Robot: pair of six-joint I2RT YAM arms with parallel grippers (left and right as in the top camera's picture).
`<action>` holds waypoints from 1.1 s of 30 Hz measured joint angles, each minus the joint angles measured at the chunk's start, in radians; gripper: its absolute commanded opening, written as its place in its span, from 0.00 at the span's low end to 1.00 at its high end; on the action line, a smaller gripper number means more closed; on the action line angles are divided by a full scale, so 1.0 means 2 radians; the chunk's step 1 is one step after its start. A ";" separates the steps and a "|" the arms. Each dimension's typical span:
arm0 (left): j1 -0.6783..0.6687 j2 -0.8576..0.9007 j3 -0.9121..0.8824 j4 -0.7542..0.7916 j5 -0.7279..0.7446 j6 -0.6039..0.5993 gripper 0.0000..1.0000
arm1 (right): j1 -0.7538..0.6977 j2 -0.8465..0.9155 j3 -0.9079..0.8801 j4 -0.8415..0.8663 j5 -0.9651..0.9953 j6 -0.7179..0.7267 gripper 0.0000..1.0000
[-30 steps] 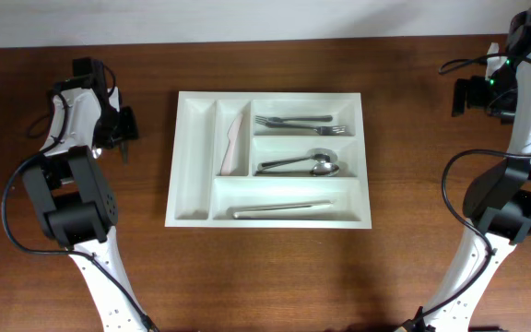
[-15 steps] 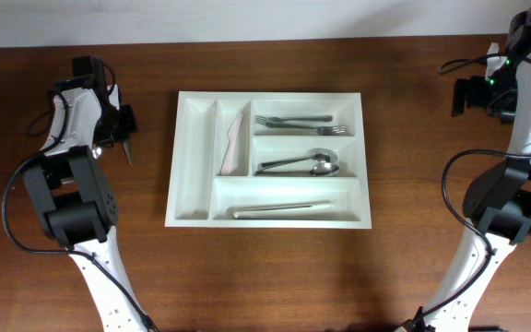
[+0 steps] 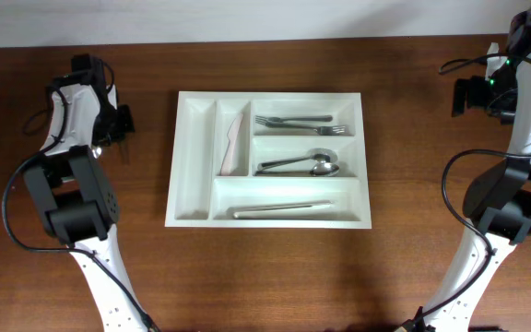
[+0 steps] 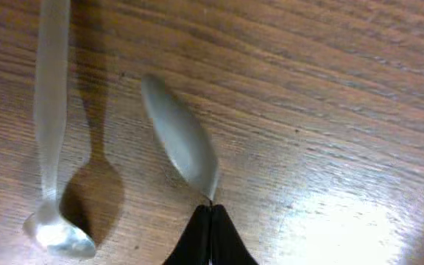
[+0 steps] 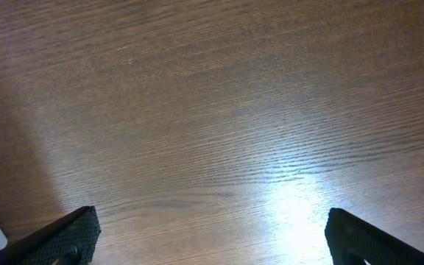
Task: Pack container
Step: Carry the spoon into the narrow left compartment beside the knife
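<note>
Container (image 3: 194, 175) sits between both pincers, well apart from each, with forks (image 3: 302, 124) and spoons (image 3: 298, 166) sorted inside. Left pincer (image 4: 212, 212) is squeezed tight, its tips touching a piece of metal cutlery just ahead, maybe to grab it. Right pincer (image 5: 212, 235) is spread wide and empty.

The large white rectangular container (image 3: 194, 175) lies flat, its 5 compartments facing up.
</note>
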 measured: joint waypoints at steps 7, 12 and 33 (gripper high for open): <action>-0.004 0.002 0.056 -0.036 0.000 0.000 0.02 | 0.000 0.000 0.000 0.000 0.000 0.000 0.99; -0.019 0.002 0.069 -0.096 0.000 0.000 0.02 | 0.000 0.000 0.000 0.000 0.000 0.000 0.99; -0.146 0.003 0.183 -0.291 0.021 0.004 0.02 | 0.000 0.000 0.000 0.000 0.000 0.000 0.99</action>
